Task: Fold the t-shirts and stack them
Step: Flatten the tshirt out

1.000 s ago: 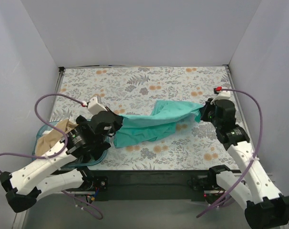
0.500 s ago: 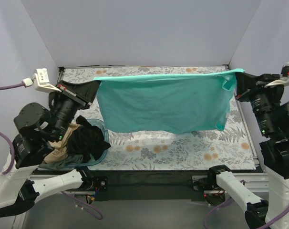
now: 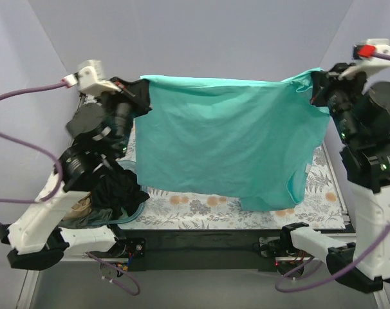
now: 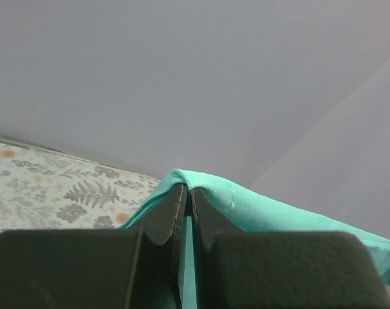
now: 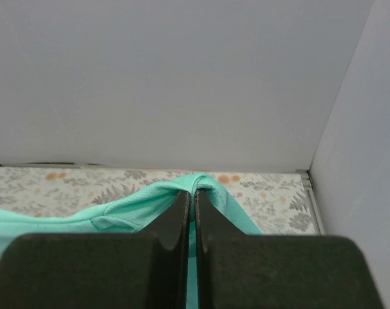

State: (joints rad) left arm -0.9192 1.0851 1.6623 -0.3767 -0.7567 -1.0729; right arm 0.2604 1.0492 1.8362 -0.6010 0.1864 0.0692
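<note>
While it hangs between the two raised arms, the teal-green t-shirt (image 3: 227, 145) spreads as a broad sheet above the flower-patterned table (image 3: 195, 205), its top edge drawn nearly straight from gripper to gripper. At the left, the left gripper (image 3: 141, 98) has its fingers pressed together on one top corner; the left wrist view shows cloth folded over the closed tips. Below that arm a dark cloth (image 3: 118, 193) lies heaped in the blue basket (image 3: 134, 212), and only a sliver of the tan t-shirt (image 3: 83, 207) shows beside it. Across the middle the teal cloth is smooth with faint creases, and its lower hem sags toward the right. At the right, the right gripper (image 3: 315, 87) pinches the other top corner, tips closed on a bunched fold. The sheet hides much of the table, and whether the hem touches it cannot be told.
</note>
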